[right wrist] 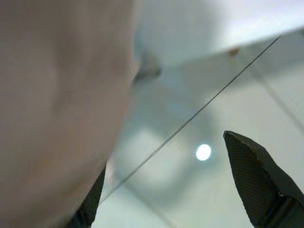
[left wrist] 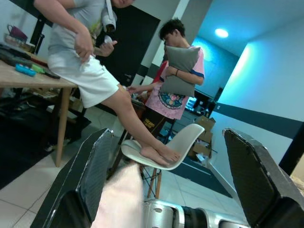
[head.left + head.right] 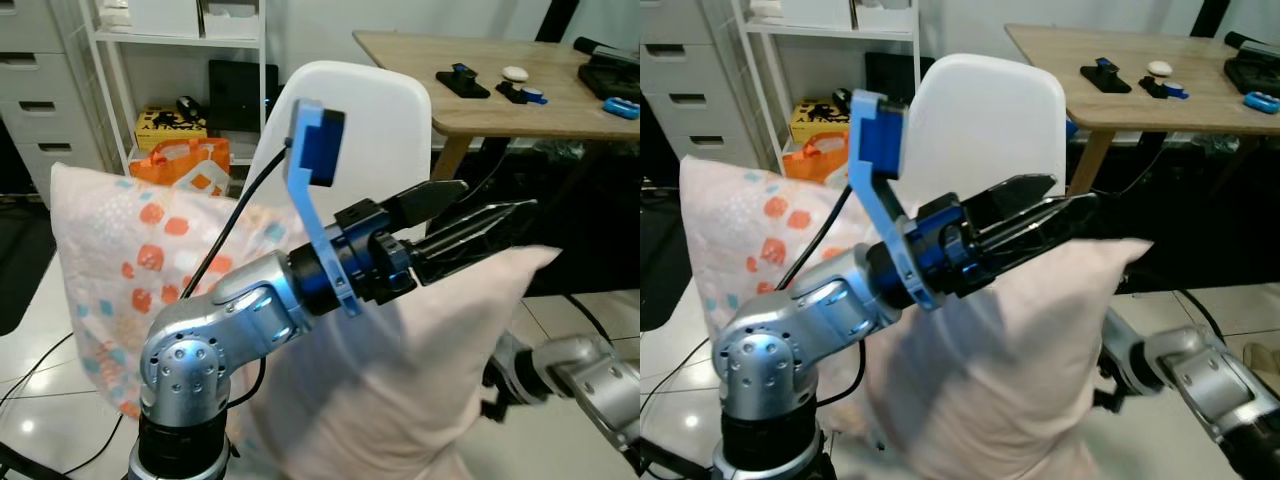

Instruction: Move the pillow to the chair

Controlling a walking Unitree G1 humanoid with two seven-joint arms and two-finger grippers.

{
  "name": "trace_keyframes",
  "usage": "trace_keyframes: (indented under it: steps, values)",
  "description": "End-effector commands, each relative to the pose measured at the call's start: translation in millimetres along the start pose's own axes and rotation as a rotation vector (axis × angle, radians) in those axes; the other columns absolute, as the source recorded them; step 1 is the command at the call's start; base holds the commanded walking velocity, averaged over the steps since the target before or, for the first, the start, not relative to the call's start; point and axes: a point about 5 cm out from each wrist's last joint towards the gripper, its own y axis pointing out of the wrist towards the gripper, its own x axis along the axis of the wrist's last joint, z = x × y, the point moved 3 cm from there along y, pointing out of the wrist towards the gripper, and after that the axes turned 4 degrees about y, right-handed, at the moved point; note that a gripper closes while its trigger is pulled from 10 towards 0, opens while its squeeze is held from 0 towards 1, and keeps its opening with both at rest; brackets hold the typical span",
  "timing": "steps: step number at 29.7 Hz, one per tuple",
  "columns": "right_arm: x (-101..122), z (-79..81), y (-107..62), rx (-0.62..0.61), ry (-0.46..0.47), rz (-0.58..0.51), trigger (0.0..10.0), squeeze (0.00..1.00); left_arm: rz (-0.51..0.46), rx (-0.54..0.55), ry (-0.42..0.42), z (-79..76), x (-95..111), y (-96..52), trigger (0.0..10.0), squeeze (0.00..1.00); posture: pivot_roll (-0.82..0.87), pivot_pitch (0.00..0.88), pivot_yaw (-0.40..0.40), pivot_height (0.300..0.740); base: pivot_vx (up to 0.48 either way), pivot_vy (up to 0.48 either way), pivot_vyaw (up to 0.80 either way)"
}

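The robot's silver left arm fills the foreground, its left claw (image 3: 470,215) stretched forward across the top of a pale pillow (image 3: 400,380), fingers parted a little and laid against the upper edge. From the wrist camera those two black fingers stand well apart with only a sliver of fabric between them, so whether they truly grip the pillow cannot be told. The pillow stands upright on its long axis directly in front of the robot, between both arms, with an orange pattern on its left part. Straight beyond the pillow rises the white chair (image 3: 370,130), its back just past the left claw's tips, so the carry runs forward and down. To the right, a wooden tabletop (image 3: 500,90) bearing small gadgets stands near the chair. Low on the right, the right claw (image 3: 1110,375) presses in at the pillow's lower flank; its wrist camera shows the fingers spread wide, fabric against one. The left arm looks nearer the chair.
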Motion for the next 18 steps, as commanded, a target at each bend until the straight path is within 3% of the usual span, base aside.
trace_keyframes:
  steps: [1, 5, 7, 8, 9, 15, 18]
  values:
    - [-7, 4.4, -1.0, 0.017, -0.041, 0.054, 10.0, 0.00, 0.043, 0.005, -0.013, -0.7, -10, -0.6, 10.0, 1.00, -0.17, 0.061, -0.104, 0.556, 0.000, 0.000, 0.00]
    - [-12, 4.7, -1.7, 0.019, -0.047, 0.082, 10.0, 0.00, 0.102, 0.057, -0.012, 8.5, -21, -4.8, 10.0, 1.00, -0.17, 0.058, -0.103, 0.556, 0.000, 0.000, 0.00]
    - [-14, -2.4, -2.9, -0.021, -0.030, 0.094, 10.0, 0.00, 0.180, 0.109, 0.010, 20.2, -31, -15.3, 10.0, 1.00, -0.17, 0.052, -0.101, 0.556, 0.000, 0.000, 0.00]
    - [-15, -6.3, -3.6, -0.042, -0.024, 0.101, 10.0, 0.00, 0.205, 0.122, 0.023, 23.9, -33, -20.8, 10.0, 0.17, -0.18, 0.052, -0.100, 0.556, 0.000, 0.000, 0.00]
    - [-15, -9.5, -4.2, -0.058, -0.018, 0.107, 10.0, 0.00, 0.220, 0.126, 0.031, 25.7, -32, -25.8, 10.0, 0.00, -0.18, 0.052, -0.100, 0.556, 0.000, 0.000, 0.00]
    - [-20, -18.3, -4.2, -0.110, -0.006, 0.138, 10.0, 0.00, 0.190, 0.199, 0.088, 40.4, -12, -46.1, 10.0, 0.00, -0.17, 0.043, -0.099, 0.556, 0.000, 0.000, 0.00]
    - [-31, -23.8, -4.9, -0.156, -0.014, 0.204, 10.0, 0.00, 0.093, 0.293, 0.133, 55.0, 16, -60.3, 10.0, 0.00, -0.17, 0.041, -0.095, 0.556, 0.000, 0.000, 0.00]
